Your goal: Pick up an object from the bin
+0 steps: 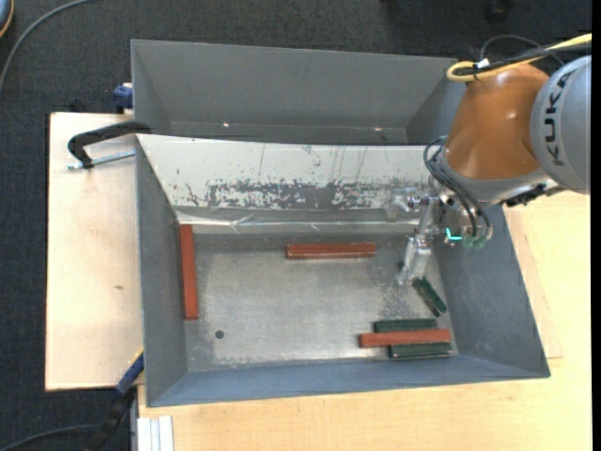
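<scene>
- jaws: low over the floor in the right part of the bin (pixel 282 92), hanging from the arm (pixel 493 125) with its orange cover; released or clenched, cannot tell
- short dark green bar (pixel 432 297): nearest thing, flat on the floor just beside the jaws, toward the right wall; long axis diagonal, upper left end by the jaws, lower right end away; contact cannot tell
- three long bars side by side at the near right: green bar (pixel 406 326), red-brown bar (pixel 404 339), dark bar (pixel 420 350); axes left-right
- middle red bar (pixel 331 250): near the back wall, axis left-right, well apart
- left red bar (pixel 189 272): along the left wall, axis back-to-front
- all bars thin, straight, rectangular, matte
- bin grey metal, floor speckled, back wall scratched
</scene>
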Available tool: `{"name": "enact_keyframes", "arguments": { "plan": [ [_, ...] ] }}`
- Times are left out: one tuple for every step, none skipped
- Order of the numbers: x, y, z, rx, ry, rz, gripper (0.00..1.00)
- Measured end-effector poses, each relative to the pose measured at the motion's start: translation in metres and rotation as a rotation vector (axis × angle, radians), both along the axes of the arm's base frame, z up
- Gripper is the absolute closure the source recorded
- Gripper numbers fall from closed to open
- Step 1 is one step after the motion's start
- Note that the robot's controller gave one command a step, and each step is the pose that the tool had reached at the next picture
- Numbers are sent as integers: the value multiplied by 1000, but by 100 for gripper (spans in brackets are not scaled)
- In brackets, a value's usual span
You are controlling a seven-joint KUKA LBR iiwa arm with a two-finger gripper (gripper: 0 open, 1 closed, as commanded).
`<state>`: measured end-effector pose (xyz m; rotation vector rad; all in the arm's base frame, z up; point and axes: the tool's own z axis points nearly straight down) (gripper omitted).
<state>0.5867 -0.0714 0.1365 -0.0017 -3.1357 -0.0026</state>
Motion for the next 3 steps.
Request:
{"name": "enact_keyframes", "arguments": {
  "plan": [
    [10, 48, -68, 1, -2, -164, 0],
    [12, 46, -65, -1, -6, -165, 100],
    [-8, 98, 65, 1, -19, 44, 100]
  ]
}}
